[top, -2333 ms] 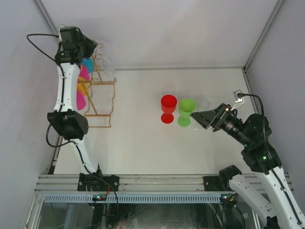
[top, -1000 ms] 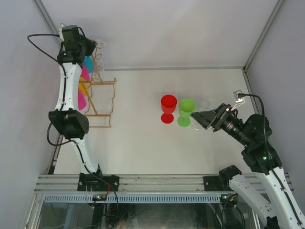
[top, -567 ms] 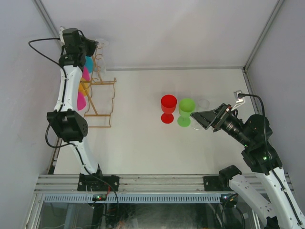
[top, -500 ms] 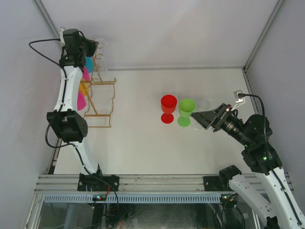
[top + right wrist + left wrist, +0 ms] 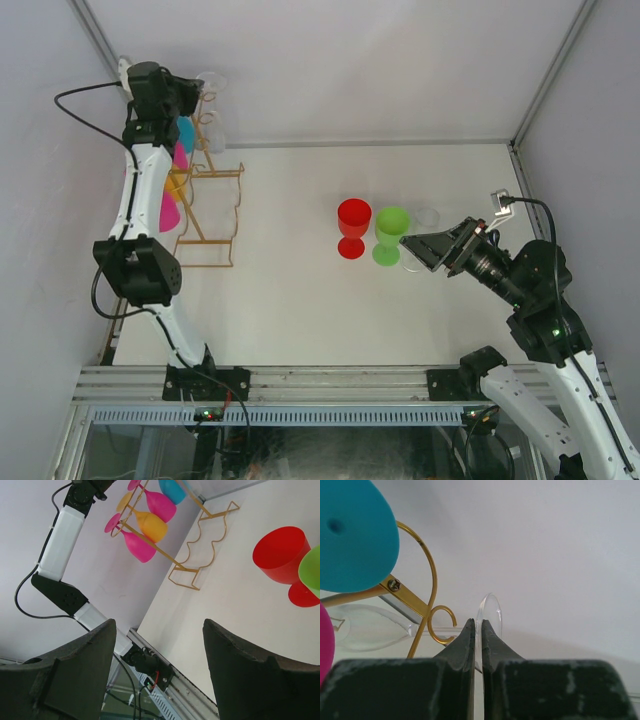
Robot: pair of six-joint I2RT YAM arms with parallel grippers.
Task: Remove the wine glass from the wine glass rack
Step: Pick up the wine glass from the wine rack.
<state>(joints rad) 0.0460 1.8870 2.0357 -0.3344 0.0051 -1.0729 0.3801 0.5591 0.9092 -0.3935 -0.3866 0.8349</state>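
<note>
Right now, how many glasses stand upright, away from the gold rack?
3, side by side: the red glass leftmost, the green glass in the middle, the clear glass rightmost, partly covered; another could hide there.

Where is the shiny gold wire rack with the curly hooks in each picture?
Top external: the gold wire rack with curled hooks stands at the far left, near the back wall.
Left wrist: only one curled hook and a bar of it show, left of centre.
Right wrist: it is at the upper middle, with glasses hanging from it.
Shared landmark: the teal plastic glass hanging on it.
</note>
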